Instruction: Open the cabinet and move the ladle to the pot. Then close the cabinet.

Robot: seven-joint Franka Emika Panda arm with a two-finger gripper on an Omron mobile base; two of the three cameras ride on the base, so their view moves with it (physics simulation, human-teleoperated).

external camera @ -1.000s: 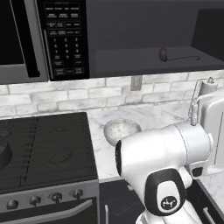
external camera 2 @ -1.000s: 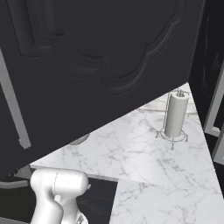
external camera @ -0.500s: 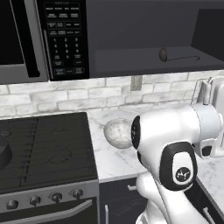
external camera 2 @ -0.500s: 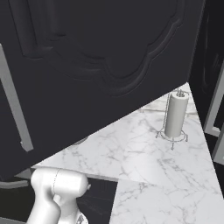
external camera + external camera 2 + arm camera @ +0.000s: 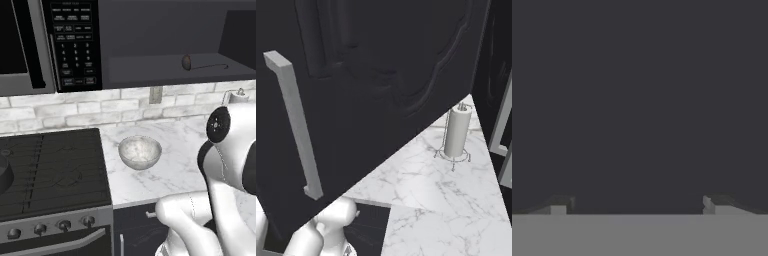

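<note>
Cabinet (image 5: 381,75) door swung open to free its shelf (image 5: 170,70), where the ladle (image 5: 200,63) lies near the right end, handle rightward; pot (image 5: 4,172) at the stove's left edge; bowl (image 5: 140,152) on the counter; pincer (image 5: 637,206) spread wide, holding nothing.

Kitchen: stove (image 5: 50,170); microwave (image 5: 47,42); marble counter (image 5: 170,170).

Flat, even rendered light is seen throughout, no glare. The white marbled counter (image 5: 170,170) is lit brightest; the dark charcoal cabinet's (image 5: 165,45) inside is left dim. The hand view is murky grey, edges kinda soft.
</note>
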